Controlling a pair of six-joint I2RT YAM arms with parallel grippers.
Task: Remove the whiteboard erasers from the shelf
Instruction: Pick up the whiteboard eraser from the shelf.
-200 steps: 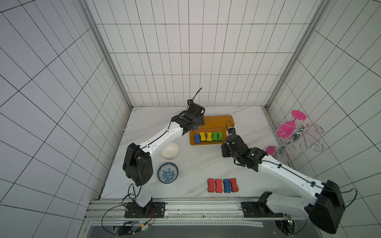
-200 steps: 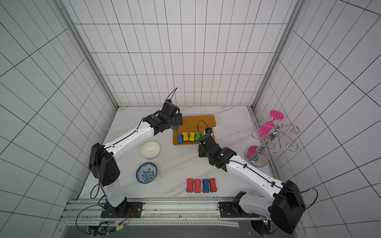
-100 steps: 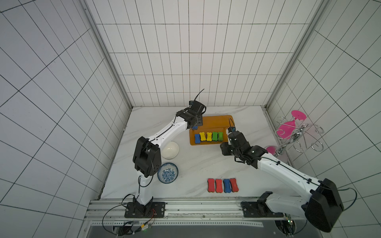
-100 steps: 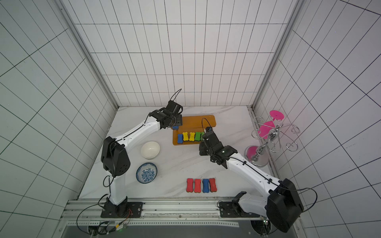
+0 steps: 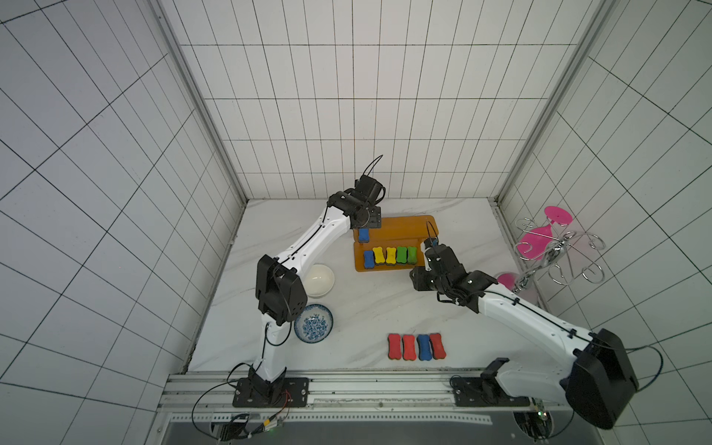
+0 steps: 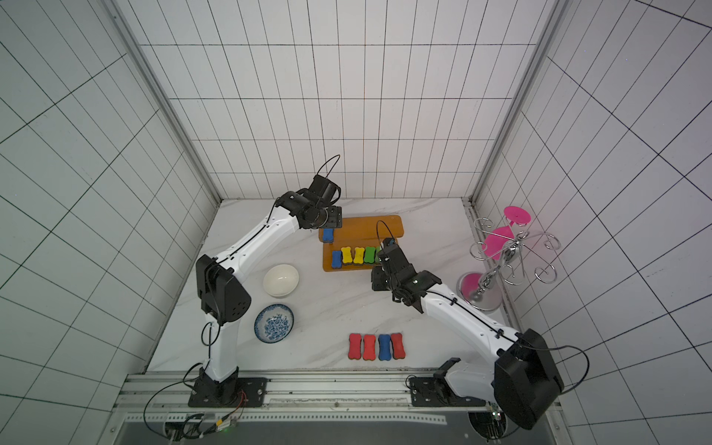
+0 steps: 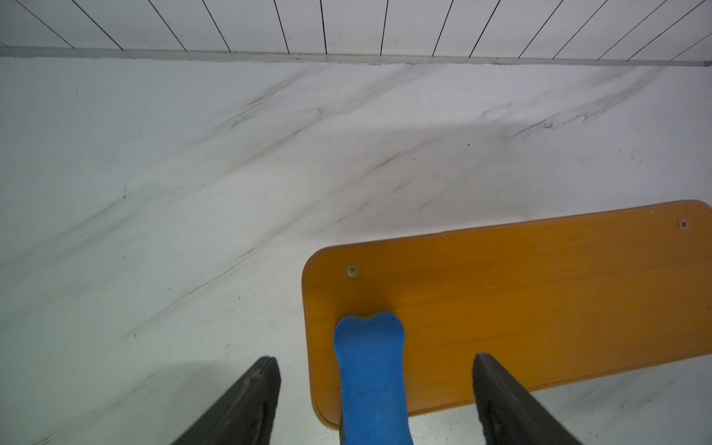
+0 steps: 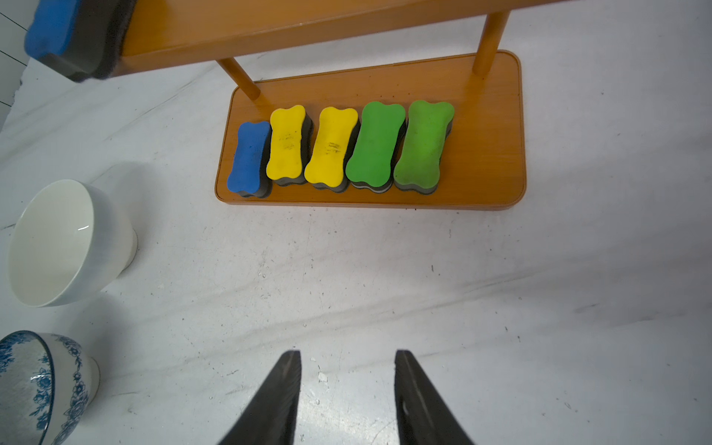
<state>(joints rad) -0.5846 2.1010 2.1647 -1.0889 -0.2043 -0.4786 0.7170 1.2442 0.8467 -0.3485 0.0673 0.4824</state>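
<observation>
White arm links (image 5: 308,246), black joint housings (image 5: 279,293), thin looping black cables (image 5: 373,166); dark tapered jaws

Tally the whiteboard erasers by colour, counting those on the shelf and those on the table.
Blue erasers: 3
Red erasers: 3
Yellow erasers: 2
Green erasers: 2
Total: 10

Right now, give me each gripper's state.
Left gripper: open, jaws either side of the blue eraser on the top board of the shelf, not gripping it.
Right gripper: open, empty, above the table.
</observation>
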